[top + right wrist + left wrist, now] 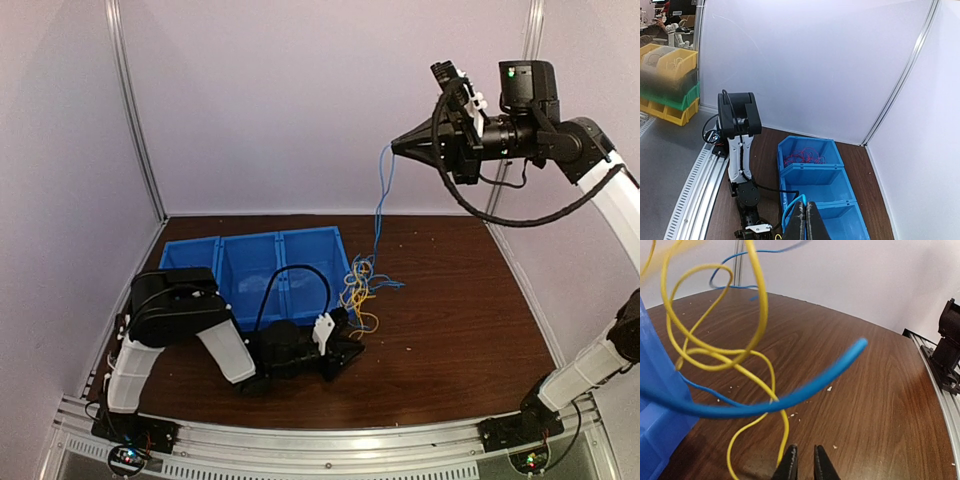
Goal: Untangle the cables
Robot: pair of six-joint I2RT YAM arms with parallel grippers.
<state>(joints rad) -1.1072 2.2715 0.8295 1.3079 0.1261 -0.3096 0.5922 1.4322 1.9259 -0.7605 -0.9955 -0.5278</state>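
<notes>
Left pincer [804, 462], low over the tabletop [865, 405], stands narrowly parted and empty beside a yellow cable [763, 310]. Right pincer [394, 148], raised, clamps the blue cable [383, 190].

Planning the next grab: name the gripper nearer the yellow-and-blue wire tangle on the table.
Left. The left gripper lies low, right beside the tangle of thin yellow and blue wires; the right gripper is high above it, holding up one light blue wire.

Pale walls [300, 100], dark wooden table [450, 320]
</notes>
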